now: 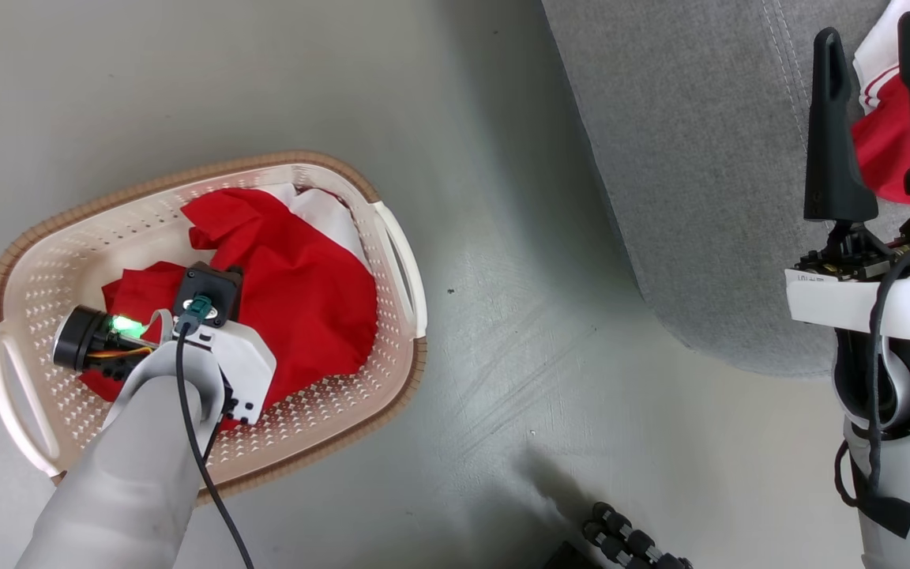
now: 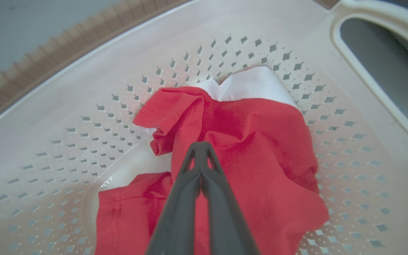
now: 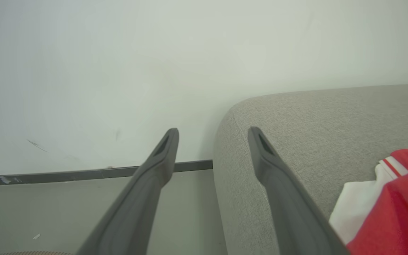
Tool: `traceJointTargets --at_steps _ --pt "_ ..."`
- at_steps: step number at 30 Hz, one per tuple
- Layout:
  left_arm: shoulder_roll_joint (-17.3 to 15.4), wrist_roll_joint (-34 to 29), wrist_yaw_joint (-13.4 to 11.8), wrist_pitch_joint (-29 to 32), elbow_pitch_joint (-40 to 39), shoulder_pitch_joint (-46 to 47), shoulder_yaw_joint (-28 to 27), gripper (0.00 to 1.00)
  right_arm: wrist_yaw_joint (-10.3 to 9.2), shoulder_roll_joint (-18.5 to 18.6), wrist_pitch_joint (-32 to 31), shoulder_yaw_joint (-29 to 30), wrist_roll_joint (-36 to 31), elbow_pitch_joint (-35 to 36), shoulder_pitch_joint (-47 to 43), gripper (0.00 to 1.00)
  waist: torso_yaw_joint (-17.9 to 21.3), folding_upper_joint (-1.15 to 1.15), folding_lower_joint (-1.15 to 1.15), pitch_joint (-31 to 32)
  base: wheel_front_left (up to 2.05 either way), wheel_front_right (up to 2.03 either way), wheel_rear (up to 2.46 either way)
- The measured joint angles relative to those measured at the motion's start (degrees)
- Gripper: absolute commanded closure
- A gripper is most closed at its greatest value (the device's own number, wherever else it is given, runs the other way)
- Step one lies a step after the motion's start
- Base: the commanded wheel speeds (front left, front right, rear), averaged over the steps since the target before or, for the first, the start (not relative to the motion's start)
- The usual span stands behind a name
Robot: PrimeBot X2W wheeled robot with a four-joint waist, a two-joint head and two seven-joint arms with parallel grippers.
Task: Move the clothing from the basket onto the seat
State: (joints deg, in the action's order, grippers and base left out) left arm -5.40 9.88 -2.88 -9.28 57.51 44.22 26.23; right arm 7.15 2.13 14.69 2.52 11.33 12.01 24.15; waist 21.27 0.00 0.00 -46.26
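Head view: the grey seat (image 1: 700, 197) carries one red-and-white garment (image 1: 880, 146) by its seam, and the right gripper (image 1: 870, 32) is spread wide above it, empty. The basket (image 1: 401, 261) stands on the floor (image 1: 502, 118), apart from the seat, with red clothing (image 1: 305, 284) heaped across its bottom. The left gripper (image 2: 200, 147) is closed tip to tip on the heap, and I cannot tell if it pinches cloth. A thin pinch may slip on lifting, or trailing cloth may snag the rim.

Left gripper (image 2: 201, 145) fingers (image 2: 179, 212) pressed together over red clothing (image 2: 260, 148) in perforated basket (image 2: 83, 106).
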Motion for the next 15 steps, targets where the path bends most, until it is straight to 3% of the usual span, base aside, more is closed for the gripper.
traceJointTargets --at_steps 15 --pt "0.66 3.42 -1.11 -5.14 -10.17 -0.02 -5.19 1.0 0.0 0.07 0.0 0.14 -3.82 -1.85 0.74 0.0 -3.61 0.0 0.0 5.12 0.0 0.0 0.0"
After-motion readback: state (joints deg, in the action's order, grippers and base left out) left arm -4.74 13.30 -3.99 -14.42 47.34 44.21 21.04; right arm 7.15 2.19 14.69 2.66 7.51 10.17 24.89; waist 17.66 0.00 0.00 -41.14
